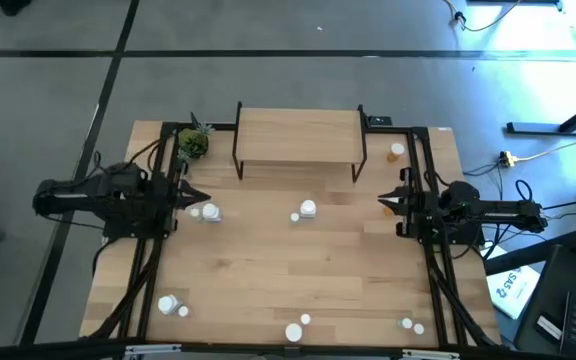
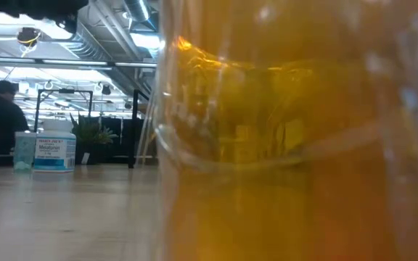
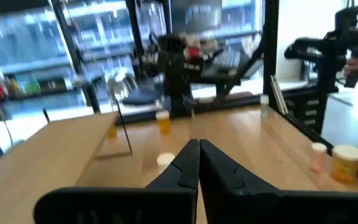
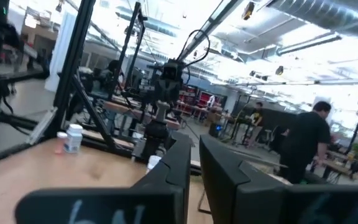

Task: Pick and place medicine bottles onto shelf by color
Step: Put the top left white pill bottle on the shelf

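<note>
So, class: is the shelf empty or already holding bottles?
Empty. From above, the shelf shows bare wood; the medicine bottles sit on the table.

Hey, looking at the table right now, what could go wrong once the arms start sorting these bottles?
1. The bottles are tiny and lie scattered in close pairs; closing on one may knock its neighbour over.
2. A pair at the front edge could be nudged off the table.
3. The shelf stands on thin legs beside a potted plant; the left hand, now shut, might clip either.
</note>
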Robot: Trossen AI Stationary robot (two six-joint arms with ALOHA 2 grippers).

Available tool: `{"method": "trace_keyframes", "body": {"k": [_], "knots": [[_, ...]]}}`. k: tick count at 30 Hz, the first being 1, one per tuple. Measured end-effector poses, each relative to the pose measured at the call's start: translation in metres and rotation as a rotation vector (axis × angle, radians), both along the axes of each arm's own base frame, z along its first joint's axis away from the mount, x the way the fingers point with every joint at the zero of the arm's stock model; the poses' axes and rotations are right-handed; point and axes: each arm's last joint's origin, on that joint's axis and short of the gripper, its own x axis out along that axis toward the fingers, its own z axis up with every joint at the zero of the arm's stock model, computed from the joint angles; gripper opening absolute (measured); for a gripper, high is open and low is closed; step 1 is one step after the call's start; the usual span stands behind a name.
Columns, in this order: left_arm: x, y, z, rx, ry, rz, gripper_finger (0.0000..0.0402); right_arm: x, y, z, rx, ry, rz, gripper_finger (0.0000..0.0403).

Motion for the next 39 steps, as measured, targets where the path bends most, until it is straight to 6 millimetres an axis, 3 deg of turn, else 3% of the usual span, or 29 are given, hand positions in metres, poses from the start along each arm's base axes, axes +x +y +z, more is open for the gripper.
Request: {"method": "trace_keyframes", "body": {"k": [9, 15, 24, 31, 39], "knots": [[0.025, 0.002, 0.028, -0.116, 0.419, 0.123, 0.0, 0.0, -0.004, 0.001, -0.038, 0.005, -0.156, 0.004], [0.038, 0.003, 0.034, -0.221, 0.609, 0.219, 0.0, -0.005, -0.004, 0.023, -0.041, 0.005, -0.157, 0.0039], [0.036, 0.003, 0.032, -0.225, 0.665, 0.224, 0.0, -0.003, -0.004, 0.068, 0.09, 0.264, -0.122, 0.0039], [0.033, 0.003, 0.033, -0.229, 0.651, 0.219, 0.0, 0.021, -0.003, 0.107, 0.176, 0.442, -0.092, 0.0039], [0.041, 0.0, 0.028, -0.312, 0.712, 0.148, 0.0, 0.049, -0.005, 0.127, 0.266, 0.698, -0.173, 0.0039]]}}
